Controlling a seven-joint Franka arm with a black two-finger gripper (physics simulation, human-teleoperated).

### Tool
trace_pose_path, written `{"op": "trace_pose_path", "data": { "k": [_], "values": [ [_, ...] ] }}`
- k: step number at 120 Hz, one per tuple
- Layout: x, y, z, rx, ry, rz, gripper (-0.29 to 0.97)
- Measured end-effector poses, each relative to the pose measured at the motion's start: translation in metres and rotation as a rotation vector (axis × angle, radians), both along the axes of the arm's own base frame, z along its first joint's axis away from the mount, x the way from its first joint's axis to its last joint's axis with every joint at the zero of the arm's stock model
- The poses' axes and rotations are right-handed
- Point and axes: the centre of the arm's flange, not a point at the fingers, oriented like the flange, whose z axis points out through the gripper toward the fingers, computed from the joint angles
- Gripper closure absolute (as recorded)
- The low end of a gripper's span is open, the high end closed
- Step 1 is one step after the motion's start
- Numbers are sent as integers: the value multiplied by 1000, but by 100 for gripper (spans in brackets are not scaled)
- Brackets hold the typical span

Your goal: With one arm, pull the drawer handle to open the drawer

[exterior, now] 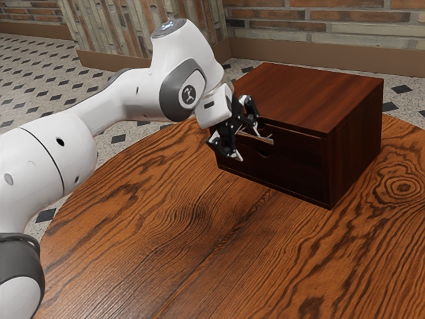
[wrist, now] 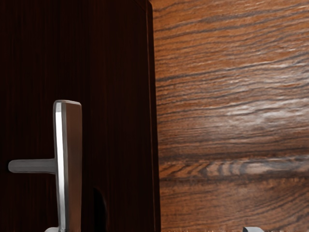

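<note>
**Supervisor:** Report hand status.

**Operator:** My hand [exterior: 244,133] is released. In the exterior view the fingers [exterior: 236,154] stand spread, one above and one below the handle [exterior: 261,138], which passes between them. I see no grip on it from two sides.

**Supervisor:** Check against the wrist view.

**Operator:** There the handle [wrist: 67,164] is a flat metal bar. A short post holds it off the dark front of the drawer [wrist: 111,87]. The bar lies nearer one finger than the other.

**Supervisor:** Location of the drawer?

**Operator:** The drawer [exterior: 292,145] sits in the upper part of the front of the box [exterior: 312,93], on the face turned toward my arm [exterior: 119,100]. I cannot tell whether it stands out from that face or lies flush with it.

**Supervisor:** Position of the box?

**Operator:** The box stands upright on the round wooden worktop [exterior: 199,232], toward the exterior view's right and near the far edge. In the wrist view, bare worktop [wrist: 231,96] runs beside the edge of the box. My arm enters from the exterior view's left and reaches across the worktop to the box front. Beyond the worktop are a tiled floor [exterior: 40,66] and a brick wall [exterior: 319,20].
</note>
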Motion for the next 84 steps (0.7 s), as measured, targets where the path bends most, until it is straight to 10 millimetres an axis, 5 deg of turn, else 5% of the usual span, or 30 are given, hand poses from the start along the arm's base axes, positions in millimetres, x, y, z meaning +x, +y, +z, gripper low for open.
{"op": "trace_pose_path", "data": {
  "k": [84],
  "values": [
    [-4, 0, 6, -11, 5, 28, 63]
  ]
}}
